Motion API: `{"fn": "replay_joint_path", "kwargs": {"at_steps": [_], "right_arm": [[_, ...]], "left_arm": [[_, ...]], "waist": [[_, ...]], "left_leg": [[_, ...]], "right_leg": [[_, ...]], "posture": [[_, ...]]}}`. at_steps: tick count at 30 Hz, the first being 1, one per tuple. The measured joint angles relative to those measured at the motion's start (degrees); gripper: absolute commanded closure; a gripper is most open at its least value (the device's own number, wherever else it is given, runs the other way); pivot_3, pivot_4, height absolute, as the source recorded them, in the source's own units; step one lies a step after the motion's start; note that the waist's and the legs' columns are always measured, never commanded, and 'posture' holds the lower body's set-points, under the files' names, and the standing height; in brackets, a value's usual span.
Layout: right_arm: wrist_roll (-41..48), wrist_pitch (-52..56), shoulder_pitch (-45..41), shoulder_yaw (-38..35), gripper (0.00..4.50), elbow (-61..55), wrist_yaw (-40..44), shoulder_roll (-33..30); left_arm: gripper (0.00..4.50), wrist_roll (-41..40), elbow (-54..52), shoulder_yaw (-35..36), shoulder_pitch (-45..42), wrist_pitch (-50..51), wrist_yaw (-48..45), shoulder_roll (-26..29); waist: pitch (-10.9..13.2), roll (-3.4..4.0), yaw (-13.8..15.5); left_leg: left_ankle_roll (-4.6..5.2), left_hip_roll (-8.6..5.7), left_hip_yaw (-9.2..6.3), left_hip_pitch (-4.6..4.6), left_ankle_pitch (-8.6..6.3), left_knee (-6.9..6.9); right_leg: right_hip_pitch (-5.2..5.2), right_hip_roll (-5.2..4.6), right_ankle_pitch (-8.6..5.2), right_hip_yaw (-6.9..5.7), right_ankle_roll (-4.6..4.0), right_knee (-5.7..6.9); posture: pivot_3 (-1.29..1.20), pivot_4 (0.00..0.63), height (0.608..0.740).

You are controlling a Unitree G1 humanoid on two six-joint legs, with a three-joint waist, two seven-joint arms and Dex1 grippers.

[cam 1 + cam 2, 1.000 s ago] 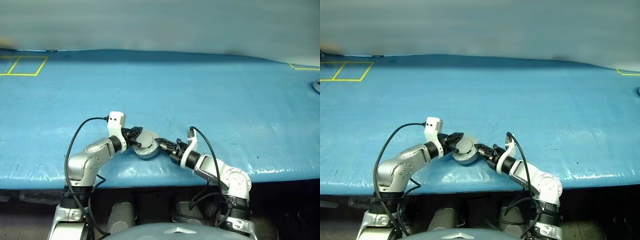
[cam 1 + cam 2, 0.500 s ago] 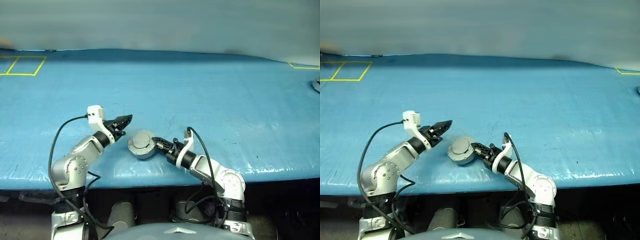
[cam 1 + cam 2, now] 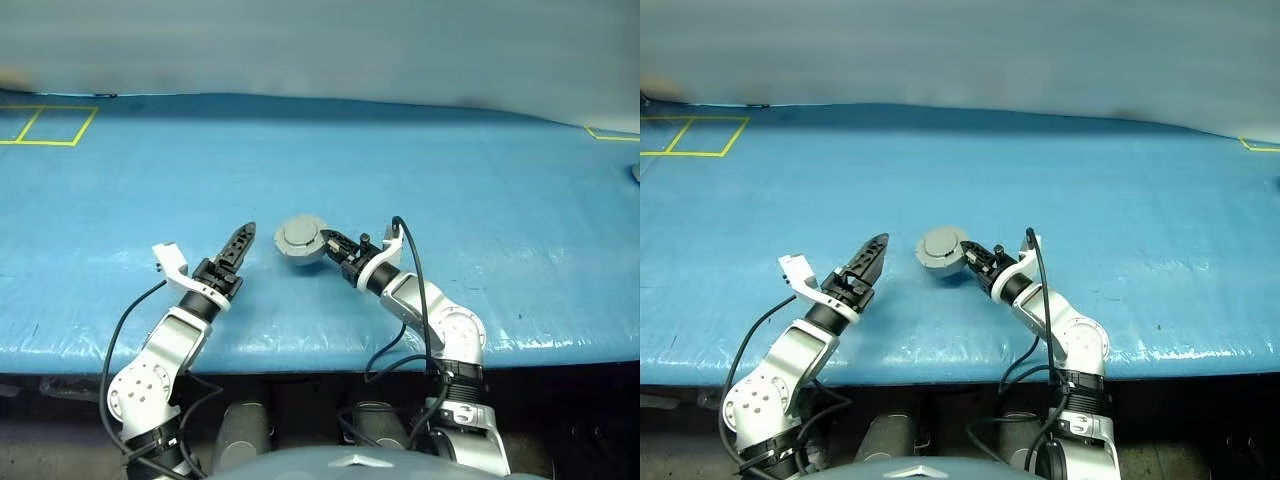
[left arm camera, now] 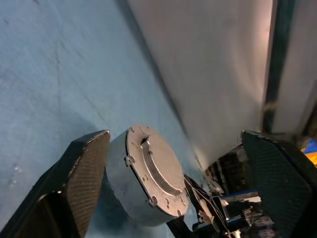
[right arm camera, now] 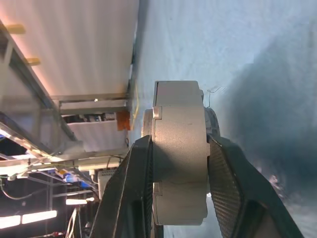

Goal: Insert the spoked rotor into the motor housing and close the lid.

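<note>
The right tool [image 3: 330,243] gripped the closed housing [image 3: 299,240] above the desk [image 3: 480,190]; left of it, the left tool [image 3: 238,246] gaped wide, empty.

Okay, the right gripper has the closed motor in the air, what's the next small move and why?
Probably bring the open left gripper to the motor housing and close on it, so the right can let go. The lid already sits on it, the right gripper clamps its flat faces and holds it roughly flat above the table, and the left gripper is open and clear of it, so that one still has to move in.
</note>
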Motion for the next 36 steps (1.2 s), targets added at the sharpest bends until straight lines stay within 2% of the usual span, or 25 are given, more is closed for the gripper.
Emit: {"fn": "replay_joint_path", "kwargs": {"at_steps": [4, 11, 25, 28, 32, 33, 36], "right_arm": [[0.01, -0.73, -1.64, 0.64, 3.29, -0.05, 0.12, 1.77], [0.99, 0.68, -1.69, 3.60, 3.29, -1.52, -0.76, 2.53], [6.44, 1.98, -0.10, 9.92, 3.29, -5.87, -4.14, 1.30], [7.31, 1.93, 0.98, 11.17, 3.29, -6.27, -4.44, 0.42], [8.40, 1.22, 2.55, 12.49, 3.29, -7.13, -4.65, -0.29], [8.71, 0.82, 2.77, 12.59, 3.29, -7.36, -4.23, -0.37], [6.73, 0.01, 2.93, 13.50, 3.29, -8.15, -3.20, -0.52]], "left_arm": [[0.00, -7.21, 1.92, -2.68, 1.07, -3.30, 3.88, 0.12], [0.00, -13.29, 3.78, -9.30, 2.27, -8.52, 6.19, 0.48], [0.00, -16.23, 7.36, -13.76, 1.25, -15.74, 5.03, 0.70], [0.63, -16.35, 7.42, -14.46, 1.01, -16.25, 4.15, 0.72], [1.95, -17.03, 8.64, -14.75, 1.03, -16.99, 3.87, 0.76], [2.12, -18.10, 8.66, -14.79, 1.03, -17.15, 3.87, 0.76], [2.12, -18.77, 8.66, -14.84, 1.03, -17.48, 3.92, 0.78]], "waist": [[0.00, 0.00, 0.16], [0.00, 0.00, 0.21], [0.00, 0.00, 0.23], [0.00, 0.00, 0.19], [0.00, 0.00, 0.17], [0.00, 0.00, 0.16], [0.00, 0.00, 0.12]], "left_leg": [[0.00, -0.03, -0.02, -0.01, 0.00, 0.03], [0.00, -0.05, 0.00, -0.03, 0.01, 0.10], [0.00, -0.07, 0.00, -0.03, 0.02, 0.15], [0.00, -0.07, 0.00, -0.03, 0.02, 0.16], [0.00, -0.07, -0.01, -0.04, 0.02, 0.18], [0.00, -0.06, -0.01, -0.04, 0.02, 0.19], [0.00, -0.06, -0.01, -0.03, 0.02, 0.22]], "right_leg": [[0.05, 0.00, 0.01, 0.01, 0.01, -0.02], [0.05, -0.02, -0.01, 0.03, -0.05, -0.01], [0.08, 0.00, -0.02, 0.03, -0.07, -0.01], [0.09, 0.00, -0.02, 0.03, -0.08, -0.02], [0.08, 0.04, -0.02, 0.03, -0.08, 0.00], [0.08, 0.04, -0.02, 0.03, -0.08, 0.00], [0.09, 0.07, -0.03, 0.03, -0.10, 0.01]], "posture": [[0.00, 0.150, 0.740], [0.00, 0.150, 0.740], [0.00, 0.150, 0.740], [0.00, 0.150, 0.740], [0.00, 0.150, 0.740], [0.00, 0.150, 0.740], [0.00, 0.150, 0.740]]}}
